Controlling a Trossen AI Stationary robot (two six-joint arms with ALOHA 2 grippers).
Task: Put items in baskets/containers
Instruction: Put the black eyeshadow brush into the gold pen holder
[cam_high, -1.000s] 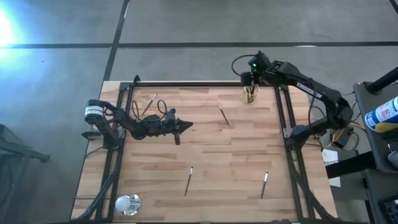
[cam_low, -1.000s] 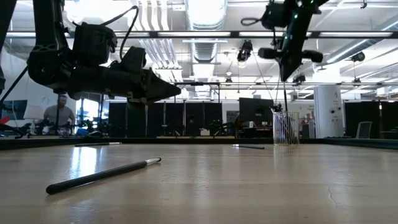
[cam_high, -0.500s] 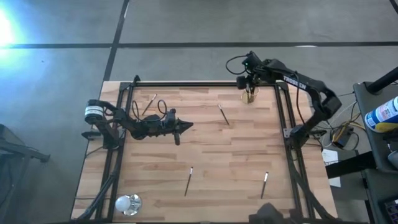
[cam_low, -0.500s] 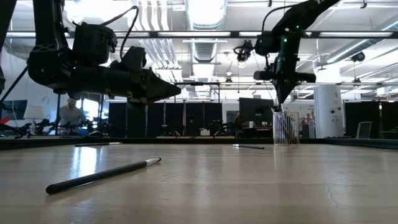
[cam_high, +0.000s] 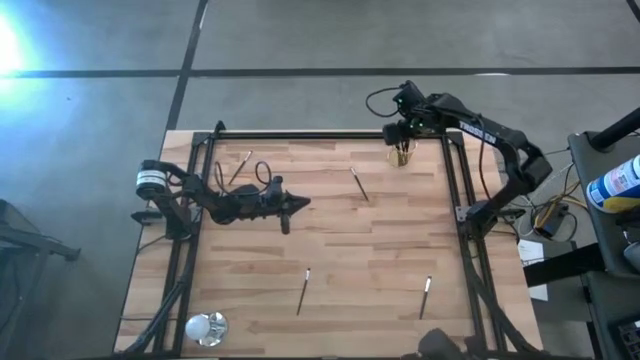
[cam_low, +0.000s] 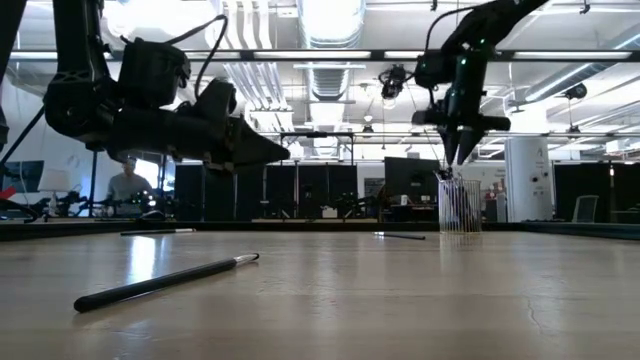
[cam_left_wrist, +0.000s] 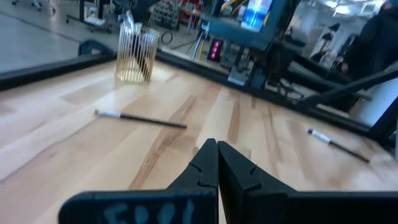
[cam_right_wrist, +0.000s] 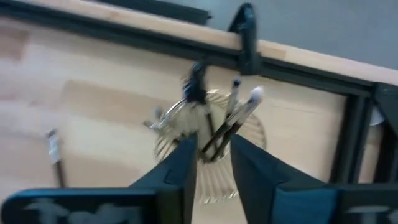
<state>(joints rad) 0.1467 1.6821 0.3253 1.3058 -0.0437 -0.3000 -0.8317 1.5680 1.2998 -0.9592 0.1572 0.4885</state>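
High view: the right gripper (cam_high: 402, 135) hangs directly over the small clear amber ribbed cup (cam_high: 402, 153) at the far edge of the pale wooden worktop (cam_high: 330, 230), fingers spread apart and empty. The cup already holds several thin dark sticks with pale tips (cam_right_wrist: 214, 121). Four more sticks lie loose: one near the cup (cam_high: 358, 184), one at the far left (cam_high: 242, 166), two nearer the front (cam_high: 303, 289) (cam_high: 425, 295). The left gripper (cam_high: 298, 202) hovers over the worktop's left half, fingers pressed together. A shiny white ball (cam_high: 205, 326) sits at the front left corner
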